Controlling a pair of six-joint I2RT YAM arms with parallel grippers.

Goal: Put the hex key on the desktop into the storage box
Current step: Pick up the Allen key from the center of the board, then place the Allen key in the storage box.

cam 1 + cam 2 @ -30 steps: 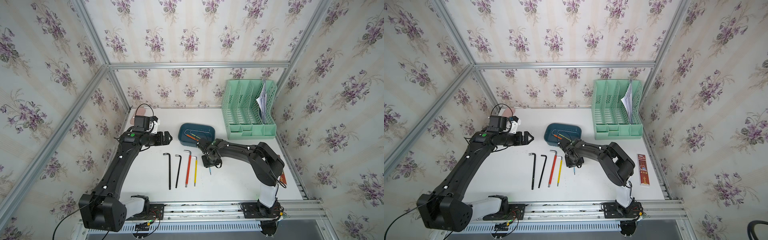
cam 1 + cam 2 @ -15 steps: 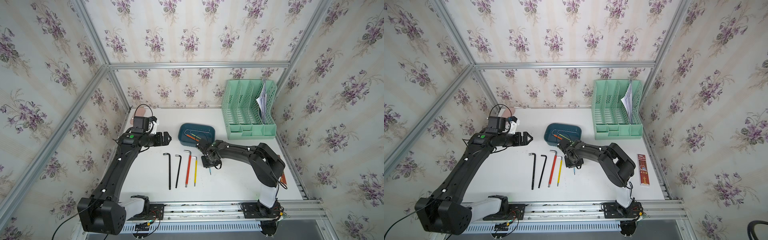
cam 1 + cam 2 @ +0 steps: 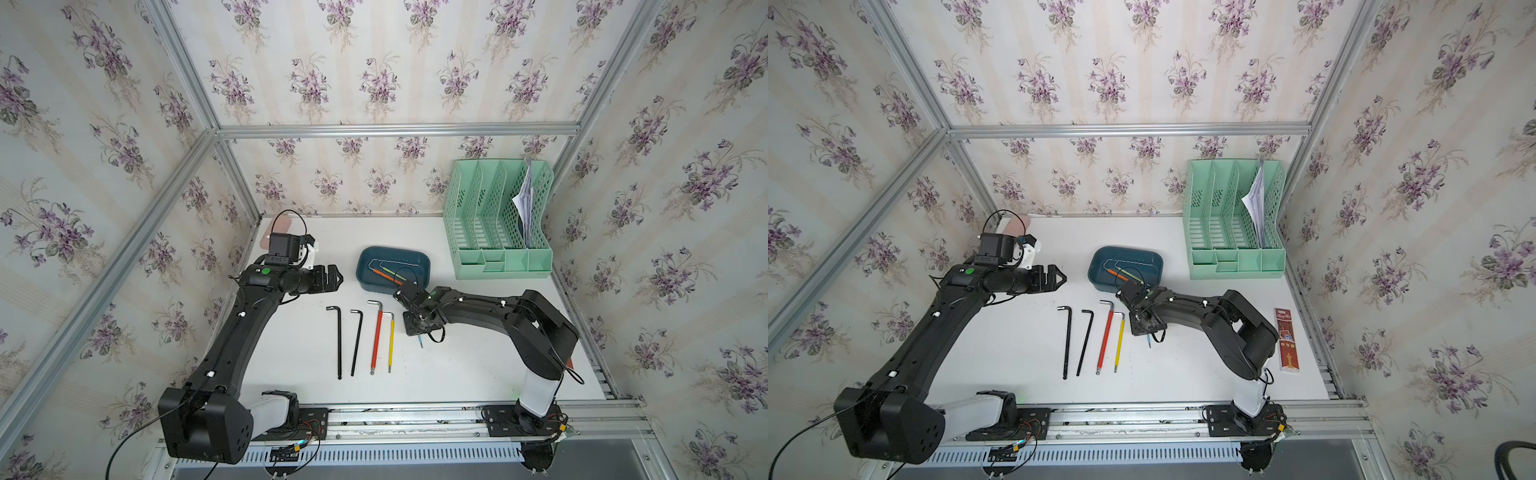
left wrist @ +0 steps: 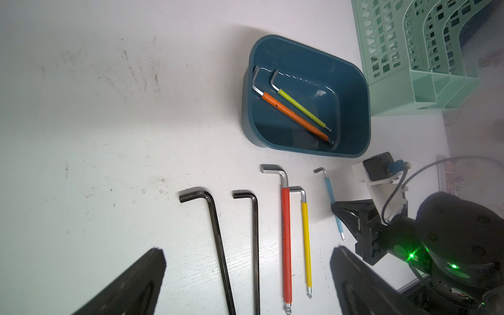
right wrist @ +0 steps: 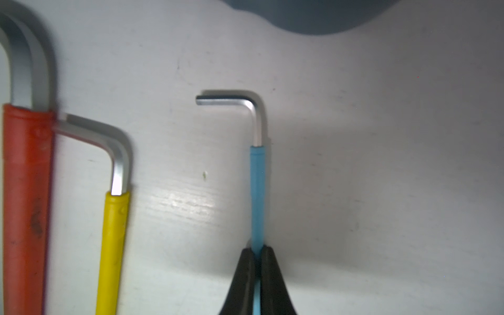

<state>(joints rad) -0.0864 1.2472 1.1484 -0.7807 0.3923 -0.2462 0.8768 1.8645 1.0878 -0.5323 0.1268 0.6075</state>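
Observation:
A small blue-sleeved hex key lies on the white desktop, and my right gripper is shut on its shaft. In both top views that gripper points down just in front of the teal storage box, with the key's tip showing below it. The box holds an orange key and a lime key. My left gripper hangs open to the left of the box, empty, with its jaws wide apart.
Two black hex keys, a red one and a yellow one lie side by side left of my right gripper. A mint file rack stands back right, a pink case back left, a flat packet far right.
My right gripper's fingers have closed on the blue hex key. Both arms have stayed almost where they were.

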